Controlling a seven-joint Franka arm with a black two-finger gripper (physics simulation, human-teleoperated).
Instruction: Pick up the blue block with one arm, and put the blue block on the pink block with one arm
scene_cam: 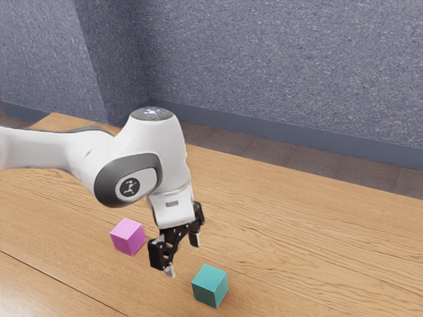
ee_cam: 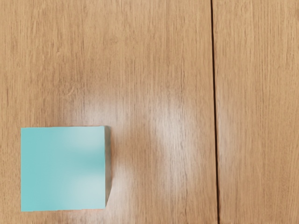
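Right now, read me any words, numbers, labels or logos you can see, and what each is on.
No words or numbers are there to read.
One sign: a small white emblem, without letters, on a dark round cap of the arm.
The blue block, pink block and table are blank.

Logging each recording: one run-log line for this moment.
pincer open, empty | blue-green cube on wooden table, ungrasped | pink cube apart, bare
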